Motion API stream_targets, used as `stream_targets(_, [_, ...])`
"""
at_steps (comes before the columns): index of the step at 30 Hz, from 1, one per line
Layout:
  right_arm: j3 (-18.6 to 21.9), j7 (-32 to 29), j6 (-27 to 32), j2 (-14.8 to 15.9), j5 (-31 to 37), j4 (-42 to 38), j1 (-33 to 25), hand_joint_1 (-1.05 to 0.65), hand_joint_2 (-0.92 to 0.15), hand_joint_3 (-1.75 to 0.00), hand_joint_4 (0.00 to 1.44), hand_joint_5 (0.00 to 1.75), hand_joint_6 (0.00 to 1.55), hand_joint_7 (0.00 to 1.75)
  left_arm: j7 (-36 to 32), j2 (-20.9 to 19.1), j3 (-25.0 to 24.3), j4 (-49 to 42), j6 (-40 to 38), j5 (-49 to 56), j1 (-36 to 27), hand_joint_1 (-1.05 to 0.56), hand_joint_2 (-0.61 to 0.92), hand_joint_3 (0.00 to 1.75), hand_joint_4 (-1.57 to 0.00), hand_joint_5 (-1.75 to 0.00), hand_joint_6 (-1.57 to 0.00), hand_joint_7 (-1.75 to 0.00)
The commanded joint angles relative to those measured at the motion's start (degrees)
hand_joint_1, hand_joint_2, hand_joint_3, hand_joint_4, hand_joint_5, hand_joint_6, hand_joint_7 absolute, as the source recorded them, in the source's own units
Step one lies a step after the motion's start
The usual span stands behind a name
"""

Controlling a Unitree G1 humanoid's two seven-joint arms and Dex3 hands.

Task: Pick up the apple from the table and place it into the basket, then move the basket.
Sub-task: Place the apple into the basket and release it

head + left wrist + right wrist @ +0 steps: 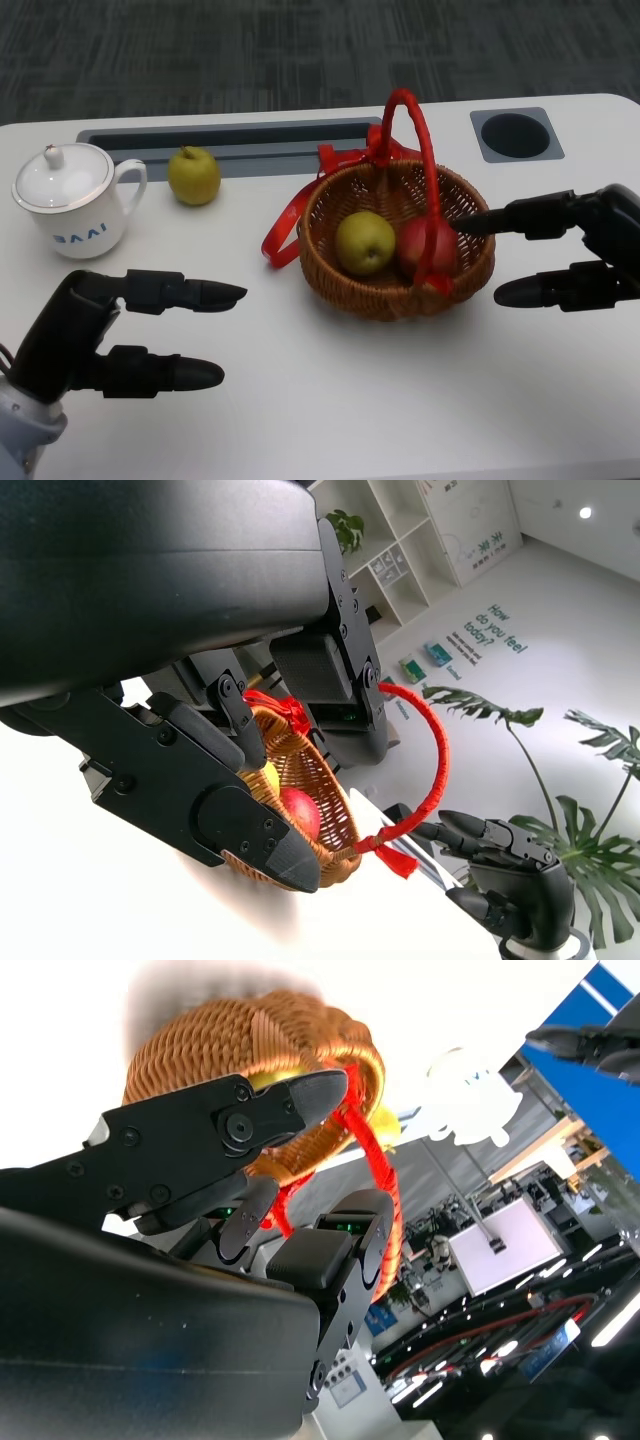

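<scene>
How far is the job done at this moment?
Done: the red apple lies in the basket, beside a green fruit. In hand: the right hand reaches toward the rim; contact is unclear. The left hand holds nothing. Left: moving the basket.

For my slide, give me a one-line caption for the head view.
Both hands, left and right, open beside a basket holding a red apple and a green fruit.

Head view looks down from above; both wrist views sit close, sharing the basket [395,245].
</scene>
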State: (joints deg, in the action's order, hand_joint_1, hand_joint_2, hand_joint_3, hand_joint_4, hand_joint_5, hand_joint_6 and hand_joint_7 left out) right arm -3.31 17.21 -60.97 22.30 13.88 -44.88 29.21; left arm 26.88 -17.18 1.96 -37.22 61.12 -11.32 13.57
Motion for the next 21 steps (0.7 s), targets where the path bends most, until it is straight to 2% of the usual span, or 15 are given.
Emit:
stream_targets(1, [-1.35,-3.15,-0.11,1.43,3.86,-4.66,3.66,-0.57,-0.87,0.0,0.8,0.0,0.71,0.0,0.66,-0.38,-1.08,-0.05,1.13,0.21,-0.72,-0.39,0.66,0.0,-1.12,-0.06,-1.04,-0.04])
stream_targets(7, [-5.82,-12.99,-0.9,1.1,13.49,-13.05,9.56,-0.63,-0.9,-0.02,0.79,0.0,0.72,0.0,0.68,0.21,-1.2,-1.05,2.27,0.69,-0.27,-0.39,0.65,0.0,-1.13,-0.05,-1.05,-0.03])
stream_targets(13, [-11.07,-22.3,-1.23,0.92,21.1,-17.21,13.34,-0.67,-0.91,-0.02,0.8,0.01,0.74,0.01,0.74,0.92,-1.01,-1.24,3.16,0.87,-0.22,-0.39,0.66,0.0,-1.13,-0.04,-1.05,-0.02])
stream_targets(21, [-17.2,-26.04,1.2,0.17,25.51,-19.4,16.36,-0.66,-0.89,0.0,0.82,0.01,0.75,0.01,0.37,1.71,-0.97,-0.76,2.29,1.62,-0.61,-0.44,0.68,0.0,-1.13,-0.03,-1.05,-0.01])
